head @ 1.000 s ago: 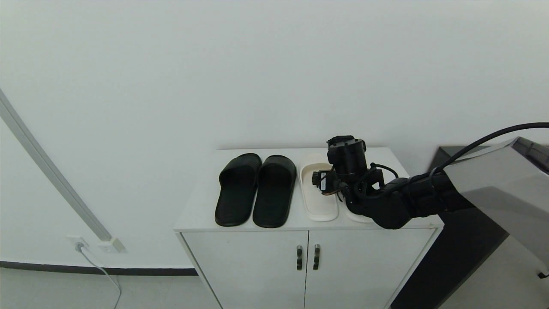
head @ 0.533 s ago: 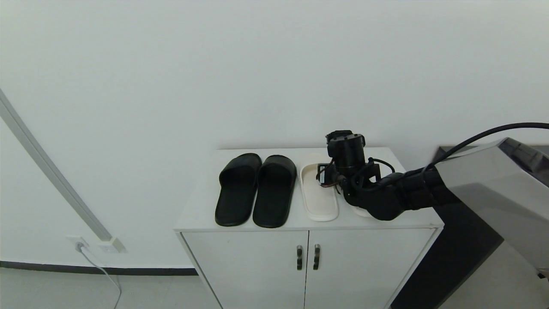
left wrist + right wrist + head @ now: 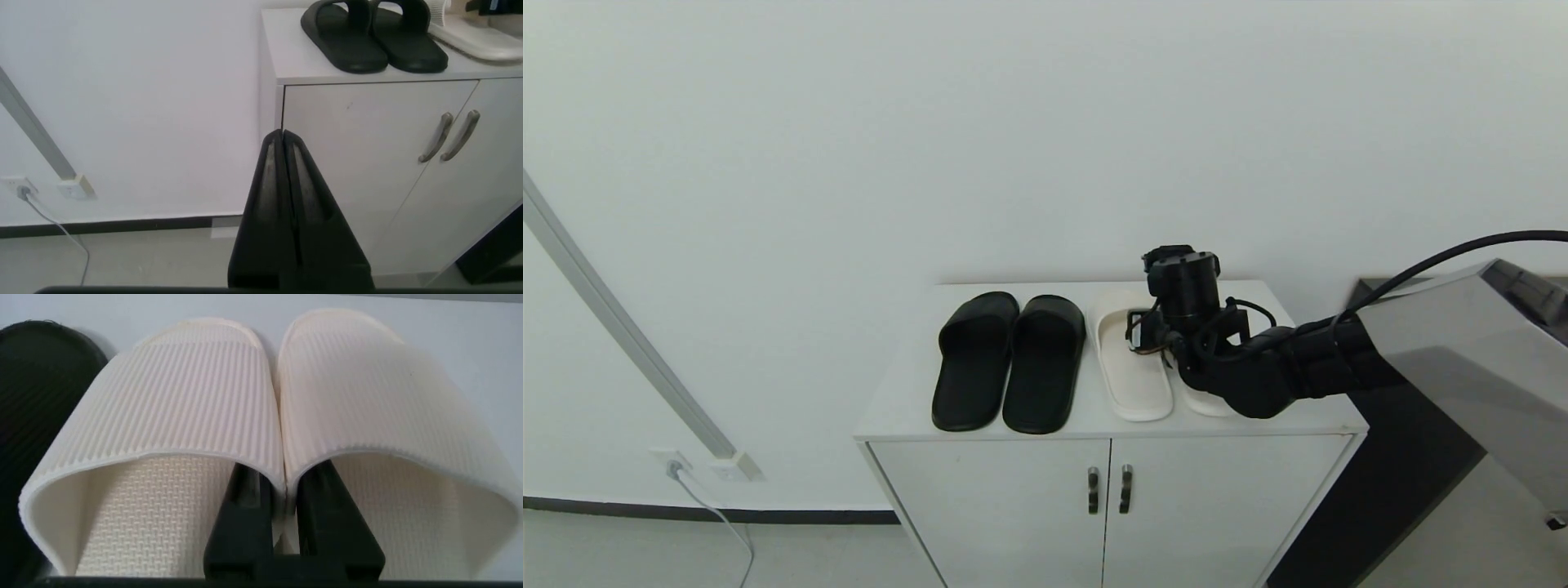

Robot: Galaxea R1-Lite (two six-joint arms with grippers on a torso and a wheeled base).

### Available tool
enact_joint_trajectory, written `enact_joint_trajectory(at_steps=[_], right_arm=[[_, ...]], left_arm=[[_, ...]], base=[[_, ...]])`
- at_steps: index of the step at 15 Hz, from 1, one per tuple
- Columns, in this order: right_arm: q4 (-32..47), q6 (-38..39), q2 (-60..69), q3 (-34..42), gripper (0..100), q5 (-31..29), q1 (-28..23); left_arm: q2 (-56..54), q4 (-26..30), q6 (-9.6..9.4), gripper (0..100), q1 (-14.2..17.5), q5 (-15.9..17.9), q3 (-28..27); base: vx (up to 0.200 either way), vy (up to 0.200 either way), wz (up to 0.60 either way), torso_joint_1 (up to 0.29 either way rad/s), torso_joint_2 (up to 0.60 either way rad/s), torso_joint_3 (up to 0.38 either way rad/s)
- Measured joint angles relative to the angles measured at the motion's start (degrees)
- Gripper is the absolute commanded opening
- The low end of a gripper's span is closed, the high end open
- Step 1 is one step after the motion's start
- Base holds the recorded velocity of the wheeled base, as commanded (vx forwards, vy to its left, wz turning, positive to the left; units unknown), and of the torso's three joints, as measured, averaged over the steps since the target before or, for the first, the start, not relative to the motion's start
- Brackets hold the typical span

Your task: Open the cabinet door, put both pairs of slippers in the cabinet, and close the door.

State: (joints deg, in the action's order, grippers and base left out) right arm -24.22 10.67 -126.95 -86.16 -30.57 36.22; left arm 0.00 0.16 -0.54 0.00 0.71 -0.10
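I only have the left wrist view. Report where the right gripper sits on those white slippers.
Observer: The right gripper has one finger under each strap of the white slippers, with the two inner strap edges pinched between them.
Operator: Confirm the pair is down, not lifted.
Observer: In the head view their near ends lie on the cabinet top, beside the black slippers.
Operator: Give me the arm's line.
Observer: The right arm comes in from the cabinet's right side, its wrist hiding most of the right-hand white slipper.

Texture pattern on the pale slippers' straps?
Fine parallel ribbing on the cream foam slippers' straps; clearest in the right wrist view.
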Motion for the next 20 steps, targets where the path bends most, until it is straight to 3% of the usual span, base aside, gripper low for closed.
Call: enact_joint_trajectory(at_steps=[4,8,12,15,20], right_arm=[[0.0,-0.3,8.4,8.7,0,3.3,0.6],[0.0,-1.6,23.9,28.6,0,15.1,3.3],[-0.9,-3.8,39.0,44.8,0,21.7,7.9],[-6.4,-3.9,42.7,47.8,0,22.2,9.4],[-6.9,-4.0,42.8,48.4,0,22.3,9.5]], left_arm=[[0.0,0.0,-0.06,0,0.0,0.0,0.0],[0.0,0.0,-0.17,0,0.0,0.0,0.0],[0.0,0.0,-0.15,0,0.0,0.0,0.0],[0.0,0.0,-0.09,0,0.0,0.0,0.0],[0.0,0.0,-0.04,0,0.0,0.0,0.0]], base=[[0.000,0.000,0.00,0.000,0.00,0.000],[0.000,0.000,0.00,0.000,0.00,0.000],[0.000,0.000,0.00,0.000,0.00,0.000],[-0.133,0.000,0.00,0.000,0.00,0.002],[-0.200,0.000,0.00,0.005,0.00,0.003]])
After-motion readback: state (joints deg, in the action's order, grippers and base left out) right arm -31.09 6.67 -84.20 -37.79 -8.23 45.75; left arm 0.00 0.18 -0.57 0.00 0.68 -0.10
